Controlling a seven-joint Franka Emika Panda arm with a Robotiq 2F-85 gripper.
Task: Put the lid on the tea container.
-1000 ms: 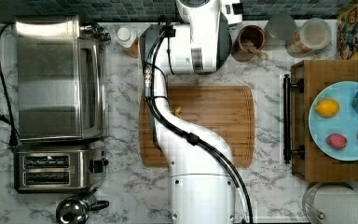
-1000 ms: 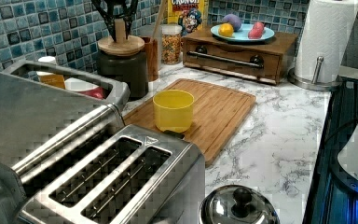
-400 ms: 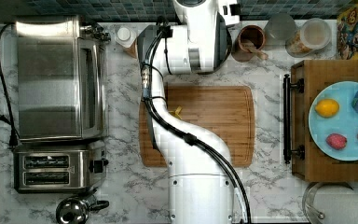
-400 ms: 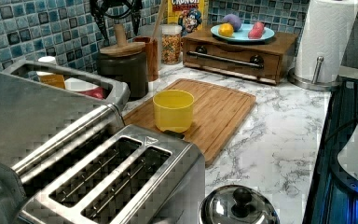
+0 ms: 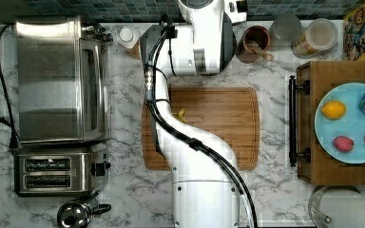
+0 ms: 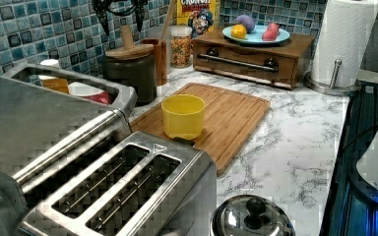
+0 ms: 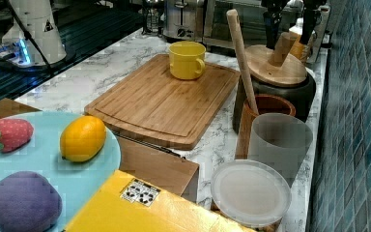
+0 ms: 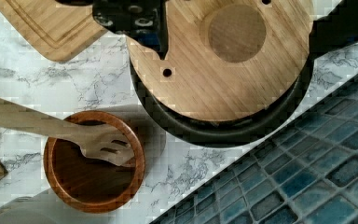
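Tea container (image 6: 130, 76): black tin at the backsplash, roughly 10 o'clock of the cutting board (image 6: 211, 115) in the left view, wooden cup (image 6: 158, 59) just beside it. Wooden lid (image 6: 129, 50) now sits on the rim, slightly tilted and off-centre in the wrist view. A second ago the gripper (image 6: 120, 11) was down around the knob; now it hangs above at 12 o'clock, fingers spread, gripping nothing. Lid released; placement looks essentially done. Yellow mug (image 6: 182, 116) untouched.
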